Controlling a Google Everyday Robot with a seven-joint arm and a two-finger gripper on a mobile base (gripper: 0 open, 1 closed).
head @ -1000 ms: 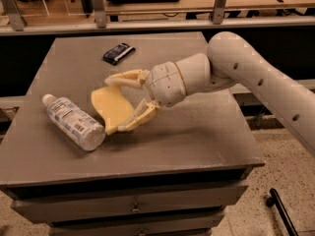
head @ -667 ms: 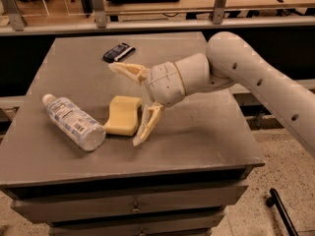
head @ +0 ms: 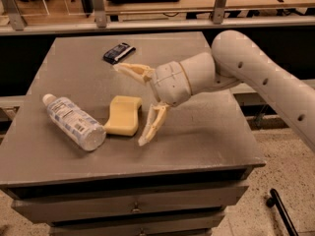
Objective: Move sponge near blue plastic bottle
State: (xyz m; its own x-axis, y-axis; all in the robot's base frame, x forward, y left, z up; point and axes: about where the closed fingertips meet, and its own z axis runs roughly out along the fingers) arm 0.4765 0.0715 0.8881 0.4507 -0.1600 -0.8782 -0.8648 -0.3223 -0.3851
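A second ago the tool (head: pixel 132 104) had the sponge (head: pixel 123 115) tilted against its fingers. Now the sponge lies flat on the desk, and the tool stands wide open. One finger (head: pixel 129 71) points up and away over the desk, and the other finger (head: pixel 151 126) hangs down just to the right of the sponge. Neither seems to press on it. The tool has also drawn back a little to the right.

By my reading the placing is done. The sponge rests just beside the blue plastic bottle (head: pixel 74 122), which lies on its side with its cap toward the far left. The sponge's near left corner reaches the bottle's base, though I cannot tell whether the two touch. Little seems left except pulling the arm (head: pixel 261 73) clear without brushing the sponge.

The sponge is a pale yellow foam block with rounded corners, a thick side wall facing the camera and a shallow pinch along its left edge. It shows no dent from the grip. A dark snack wrapper (head: pixel 119 52) sits well apart at the far side.
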